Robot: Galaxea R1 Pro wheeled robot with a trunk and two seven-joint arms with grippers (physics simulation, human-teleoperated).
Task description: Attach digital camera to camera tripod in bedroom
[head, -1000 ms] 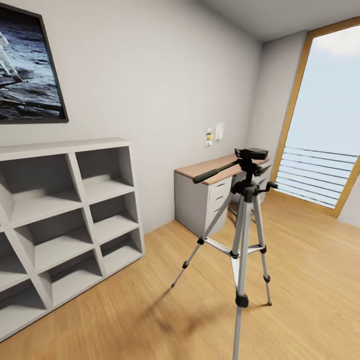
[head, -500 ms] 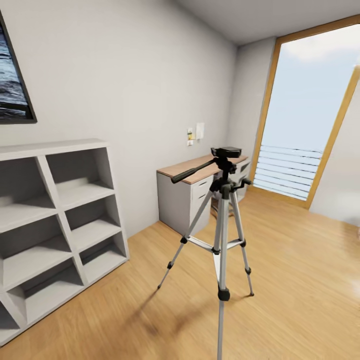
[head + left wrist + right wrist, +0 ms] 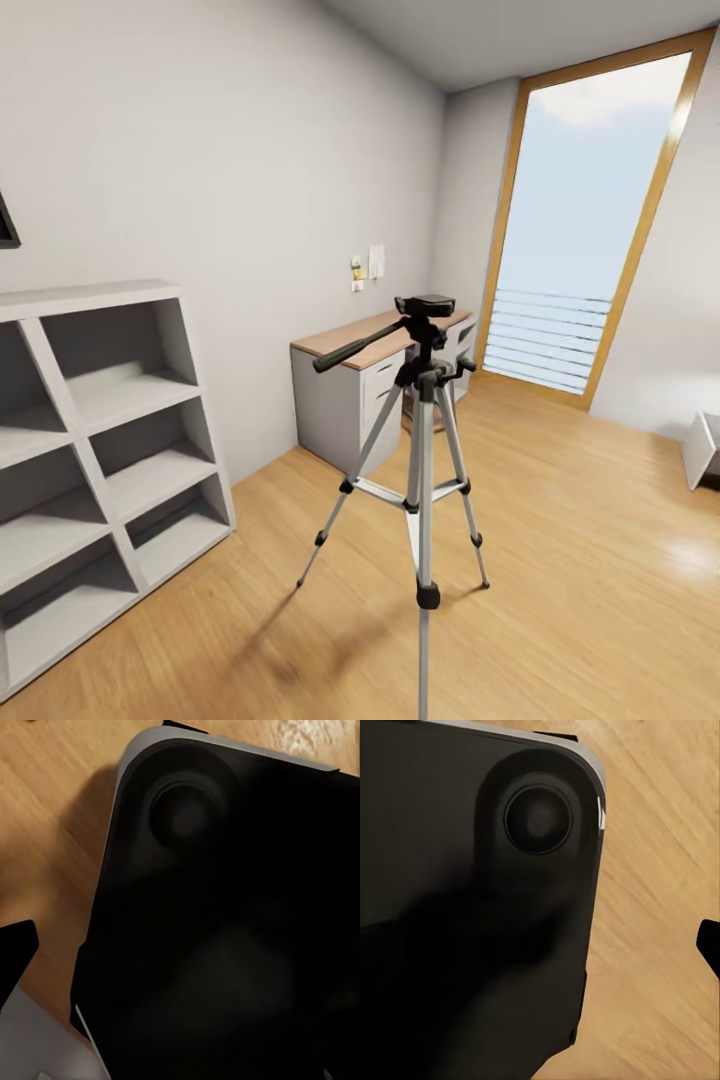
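I have the camera tripod (image 3: 425,470) standing on the wood floor (image 3: 580,560) ahead, its head plate bare, so mounting is not yet done. I cannot tell either pincer's state (both wrist views look at the robot's dark base (image 3: 225,930)).

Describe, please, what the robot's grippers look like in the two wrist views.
Little of them can be made out. The left fingertip is matte black and pointed, with a plain light grey part beside it. The right fingertip is likewise matte black, cut off by the picture's edge. No cables or markings are visible on either.
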